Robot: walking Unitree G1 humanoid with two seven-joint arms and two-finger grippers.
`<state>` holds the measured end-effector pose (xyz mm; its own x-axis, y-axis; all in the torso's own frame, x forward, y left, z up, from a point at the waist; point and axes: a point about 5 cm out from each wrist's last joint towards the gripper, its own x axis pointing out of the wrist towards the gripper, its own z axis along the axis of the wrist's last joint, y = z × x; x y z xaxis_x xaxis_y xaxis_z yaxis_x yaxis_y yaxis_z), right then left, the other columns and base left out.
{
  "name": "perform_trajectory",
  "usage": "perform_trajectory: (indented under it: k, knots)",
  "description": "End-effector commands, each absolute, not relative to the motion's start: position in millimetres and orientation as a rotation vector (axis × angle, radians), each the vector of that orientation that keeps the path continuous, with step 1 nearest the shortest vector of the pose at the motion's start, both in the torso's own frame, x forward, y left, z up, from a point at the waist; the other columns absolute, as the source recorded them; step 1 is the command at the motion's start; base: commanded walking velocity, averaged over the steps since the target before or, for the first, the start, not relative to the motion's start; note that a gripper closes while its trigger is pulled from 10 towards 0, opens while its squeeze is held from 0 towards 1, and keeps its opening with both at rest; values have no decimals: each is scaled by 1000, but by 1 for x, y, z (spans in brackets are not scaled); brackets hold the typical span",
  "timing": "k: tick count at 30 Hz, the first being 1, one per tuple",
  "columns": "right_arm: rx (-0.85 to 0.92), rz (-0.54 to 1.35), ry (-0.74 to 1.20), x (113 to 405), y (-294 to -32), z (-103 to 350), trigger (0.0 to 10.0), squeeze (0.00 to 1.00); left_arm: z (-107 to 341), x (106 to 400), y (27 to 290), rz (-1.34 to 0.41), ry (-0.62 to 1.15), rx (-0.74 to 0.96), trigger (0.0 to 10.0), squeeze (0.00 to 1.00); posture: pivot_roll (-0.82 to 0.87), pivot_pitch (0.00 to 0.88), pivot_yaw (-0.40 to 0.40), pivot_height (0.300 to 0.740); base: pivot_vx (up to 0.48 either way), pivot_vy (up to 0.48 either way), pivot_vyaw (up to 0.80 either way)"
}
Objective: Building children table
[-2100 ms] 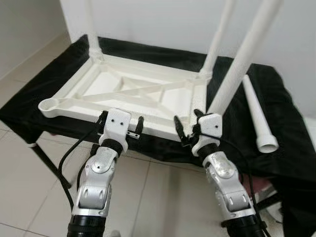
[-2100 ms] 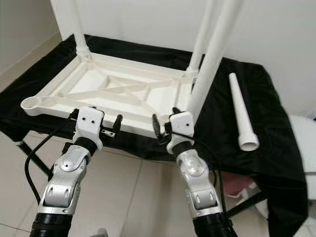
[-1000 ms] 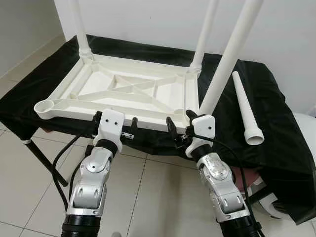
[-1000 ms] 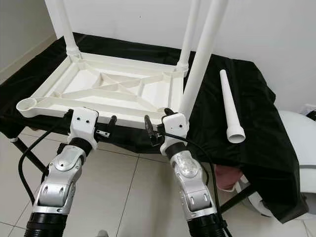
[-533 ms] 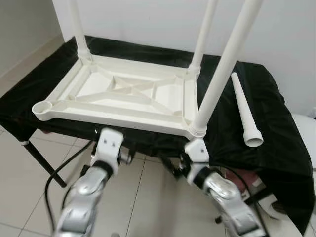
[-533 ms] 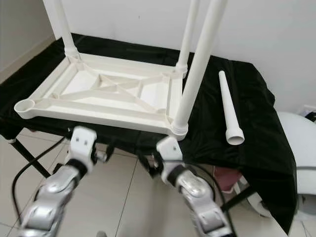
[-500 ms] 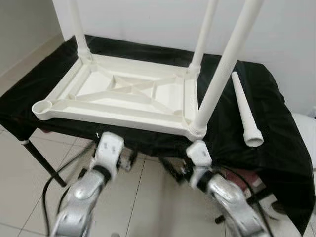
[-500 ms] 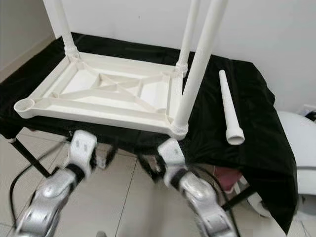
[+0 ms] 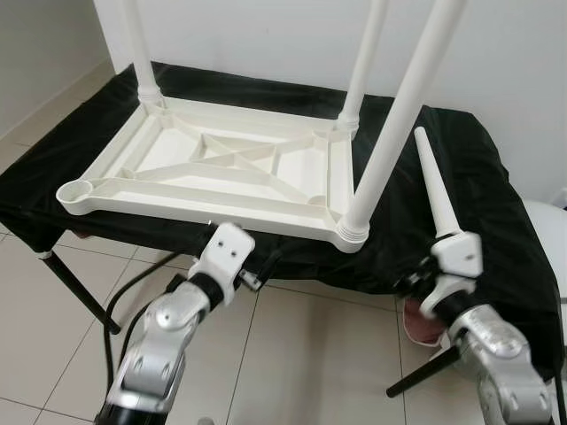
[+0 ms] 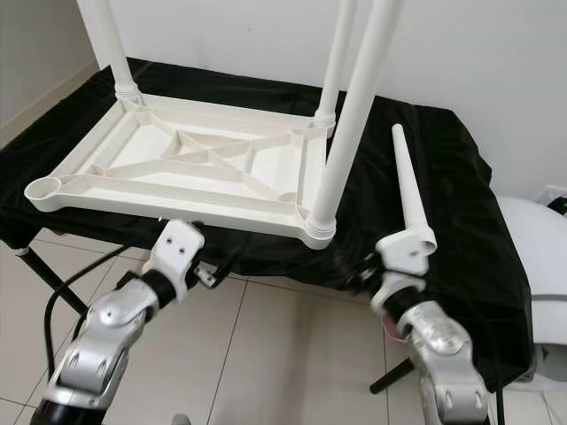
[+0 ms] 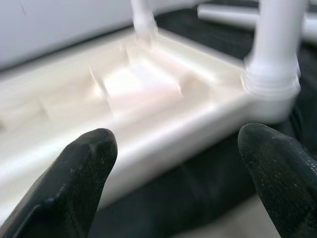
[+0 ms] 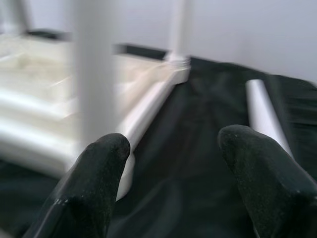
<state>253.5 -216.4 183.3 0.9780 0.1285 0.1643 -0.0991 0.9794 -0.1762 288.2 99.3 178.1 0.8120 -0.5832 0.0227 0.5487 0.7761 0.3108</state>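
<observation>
Tabletop (image 9: 221, 168) upside down on black cloth (image 9: 496, 230), 3 legs in, near-left socket (image 9: 78, 190) empty. Loose 4th leg (image 9: 434, 190) on cloth at the robot's right. R gripper (image 12: 173, 183) near its wide end, jaws spread, empty; L gripper (image 11: 173, 183) spread too, by near-right leg (image 9: 390, 133). Step: fetch last leg. Next: R closes on it.

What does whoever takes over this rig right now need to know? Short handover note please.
Left gripper: open, holding nothing, just off the near edge of the upturned tabletop.
Right gripper: open, holding nothing, near the wide end of the loose leg.
Tabletop lies upside down on the black-draped stand.
Done: three legs stand in their sockets, at the far-left corner, far-right corner and near-right corner.
Left: the near-left socket is open; the loose leg lies on the cloth to the right of the tabletop and must go in there.
</observation>
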Motion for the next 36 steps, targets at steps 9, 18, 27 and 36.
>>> perform_trajectory:
  k: [9, 18, 27, 36]
  knots:
    - [-175, 287, -211, 286, -193, 202, 10000, 0, 191, 327, 91, -664, -117, 442, 10000, 0, -19, 85, 10, 740, 0, 0, 0]
    - [-162, 445, -188, 261, -163, 195, 10000, 0, 204, 325, 105, -550, -129, 180, 10000, 0, -39, 80, 12, 740, 0, 0, 0]
    - [-61, 604, -82, 228, -118, 163, 10000, 0, 179, 262, 105, -637, -111, 163, 10000, 0, -9, 64, -19, 740, 0, 0, 0]
    - [-30, 445, -126, 255, -115, 166, 10000, 0, 167, 272, 128, -388, -61, 187, 10000, 0, 13, 58, -35, 740, 0, 0, 0]
